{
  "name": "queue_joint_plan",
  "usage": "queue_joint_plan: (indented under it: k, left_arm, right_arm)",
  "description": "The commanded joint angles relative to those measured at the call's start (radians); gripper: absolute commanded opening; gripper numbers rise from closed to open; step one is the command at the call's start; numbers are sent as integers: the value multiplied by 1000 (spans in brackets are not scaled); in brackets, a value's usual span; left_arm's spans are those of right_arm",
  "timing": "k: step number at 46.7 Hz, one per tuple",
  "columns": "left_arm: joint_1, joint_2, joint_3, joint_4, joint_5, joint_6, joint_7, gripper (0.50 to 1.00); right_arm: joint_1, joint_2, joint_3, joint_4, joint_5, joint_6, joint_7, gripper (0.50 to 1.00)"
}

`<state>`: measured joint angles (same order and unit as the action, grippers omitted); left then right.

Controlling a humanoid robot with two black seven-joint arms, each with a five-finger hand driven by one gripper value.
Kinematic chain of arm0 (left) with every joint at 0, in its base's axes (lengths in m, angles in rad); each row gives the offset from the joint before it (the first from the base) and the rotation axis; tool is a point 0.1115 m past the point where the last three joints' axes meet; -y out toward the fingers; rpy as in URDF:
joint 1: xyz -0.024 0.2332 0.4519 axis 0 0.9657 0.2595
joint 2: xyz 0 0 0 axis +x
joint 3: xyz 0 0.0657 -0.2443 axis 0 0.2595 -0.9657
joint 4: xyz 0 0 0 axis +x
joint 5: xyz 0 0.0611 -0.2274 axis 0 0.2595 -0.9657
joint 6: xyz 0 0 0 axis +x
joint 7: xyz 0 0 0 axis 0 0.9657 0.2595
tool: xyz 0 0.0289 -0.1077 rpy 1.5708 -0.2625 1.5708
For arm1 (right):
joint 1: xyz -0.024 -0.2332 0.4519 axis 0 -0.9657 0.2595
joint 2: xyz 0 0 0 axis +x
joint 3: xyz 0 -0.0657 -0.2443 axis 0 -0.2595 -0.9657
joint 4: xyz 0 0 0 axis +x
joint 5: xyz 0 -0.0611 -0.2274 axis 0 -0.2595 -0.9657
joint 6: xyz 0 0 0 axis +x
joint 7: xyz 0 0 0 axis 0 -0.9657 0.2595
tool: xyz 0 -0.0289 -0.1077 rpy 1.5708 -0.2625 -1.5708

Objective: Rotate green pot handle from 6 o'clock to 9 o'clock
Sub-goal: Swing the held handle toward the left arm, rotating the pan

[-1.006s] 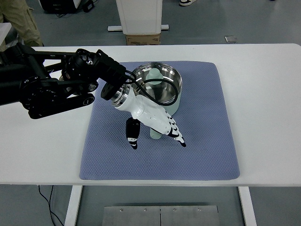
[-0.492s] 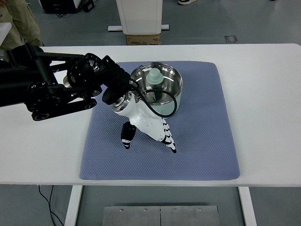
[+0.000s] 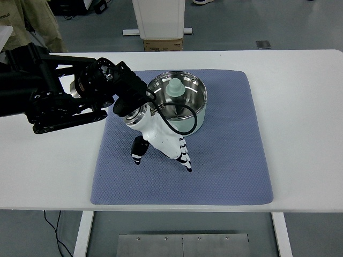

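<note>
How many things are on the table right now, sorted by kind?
Green pot: 1
Blue mat: 1
Robot hand, the left hand: 1
Total: 3

Left arm (image 3: 59, 99) black, bulky, entering from the left edge and reaching rightward across the upper middle. Ends at a black-and-silver wrist (image 3: 131, 110) with a black cable looping off its right side. Left hand (image 3: 161, 142) white, angled down and to the right from that wrist. Fingers (image 3: 184, 157) extended together, black-tipped with striped segments, pointing toward the lower right. Thumb (image 3: 139, 150) set apart on the left, pointing down. Whether anything is gripped cannot be made out. Right arm out of frame.
</note>
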<state>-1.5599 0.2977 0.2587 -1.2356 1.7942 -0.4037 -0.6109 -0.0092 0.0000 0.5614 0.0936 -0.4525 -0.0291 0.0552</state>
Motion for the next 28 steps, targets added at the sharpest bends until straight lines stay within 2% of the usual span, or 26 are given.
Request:
queue_joint_plan:
  k: [1, 28]
  left_arm:
    - [0, 1, 4, -1, 16, 0, 0, 1000]
    - [-34, 15, 34, 2, 209, 0, 0, 1000]
  right_arm:
    - [0, 0, 0, 0, 0, 0, 0, 1000]
    - [0, 0, 0, 0, 0, 0, 0, 1000]
